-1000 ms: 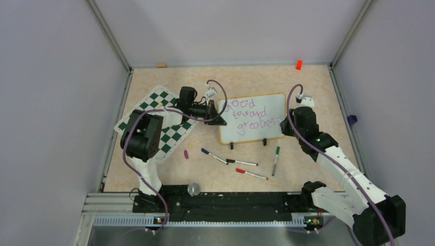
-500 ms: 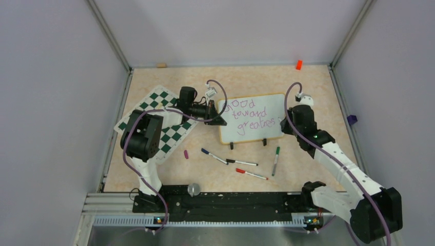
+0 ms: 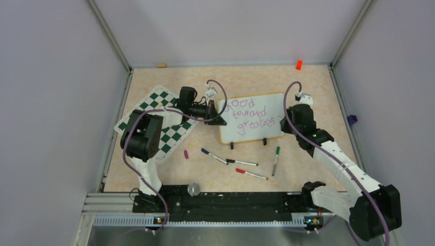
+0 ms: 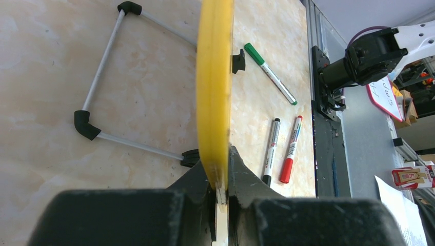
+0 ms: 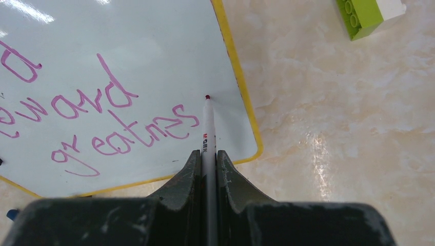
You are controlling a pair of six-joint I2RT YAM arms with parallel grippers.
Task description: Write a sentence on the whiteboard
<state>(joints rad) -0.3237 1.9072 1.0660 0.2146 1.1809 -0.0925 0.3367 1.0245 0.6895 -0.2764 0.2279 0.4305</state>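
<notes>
The left gripper [image 4: 220,171] pinches the yellow left edge of the whiteboard [image 4: 213,77]. The right gripper [image 5: 208,160] pinches a marker [image 5: 208,125], its tip at the board just right of the purple sentence [image 5: 125,136].

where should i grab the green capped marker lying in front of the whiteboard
Grip the green marker at mid-barrel, coming straight down from above, jaws across its thin width. It lies flat on the table, clear of the red marker, cap end toward the whiteboard.
</notes>
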